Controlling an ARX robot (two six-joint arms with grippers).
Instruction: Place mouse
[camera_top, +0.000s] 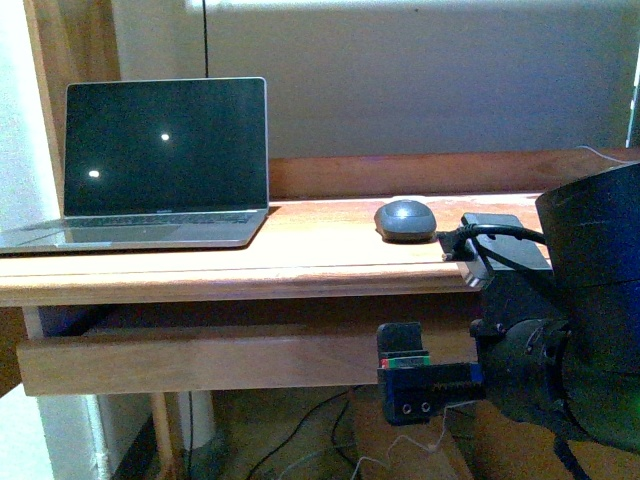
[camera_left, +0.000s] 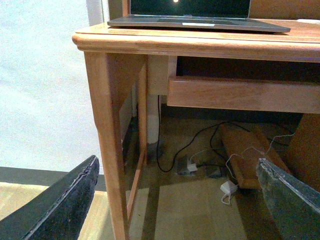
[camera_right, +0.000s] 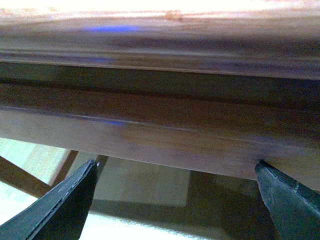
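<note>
The mouse (camera_top: 405, 220) is sitting on the wooden table (camera_top: 300, 255), right of centre in the front view, flat on the tabletop with nothing touching it. An open laptop (camera_top: 160, 165) is standing well apart from it, at the left of the frame, its screen dark apart from two small bright reflections. The right arm (camera_top: 560, 330) is filling the lower right corner of the front view, its dark bulk sitting lower in the frame than the tabletop, with a black cable looping over its top.

In the right wrist view, the right gripper (camera_right: 177, 200) is holding its jaws wide apart, with nothing between them, and is looking up at the blurred underside edge of the table. In the left wrist view, the left gripper (camera_left: 185, 200) is also holding its jaws spread open and empty, facing a table leg (camera_left: 110, 145), with cables (camera_left: 200, 150) lying on the floor beneath and the laptop's front edge showing at the top of the frame.
</note>
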